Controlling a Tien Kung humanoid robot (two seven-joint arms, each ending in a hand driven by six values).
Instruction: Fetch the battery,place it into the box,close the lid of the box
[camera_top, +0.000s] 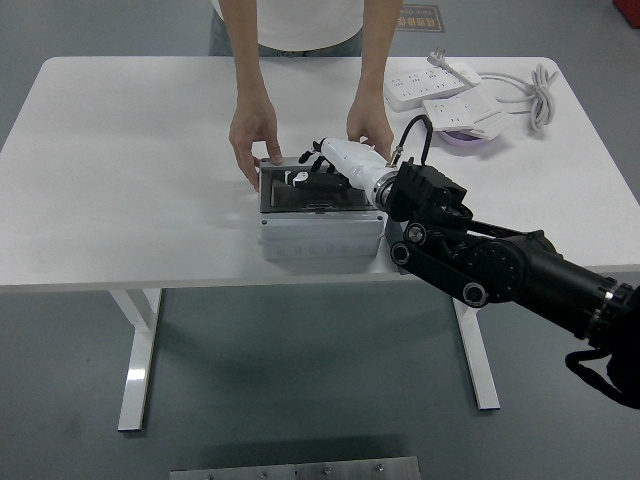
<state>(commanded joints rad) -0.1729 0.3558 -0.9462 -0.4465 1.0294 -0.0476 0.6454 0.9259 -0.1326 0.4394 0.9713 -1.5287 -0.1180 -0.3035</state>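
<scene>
Fingers (300, 182) on box (320, 228), white table (130, 180)

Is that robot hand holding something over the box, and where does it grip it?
It cannot be told: the right hand lies on the box, which the person's hands steady.

High head camera looks down over table (120, 150).

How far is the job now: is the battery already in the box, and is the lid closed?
The right robot hand is on the closed lid of the grey box, so the placing seems to be done; I cannot see the battery itself. The person's hands rest at the box's far edge. Still left: withdrawing the robot hand from the lid, which is already down over the opening.
</scene>
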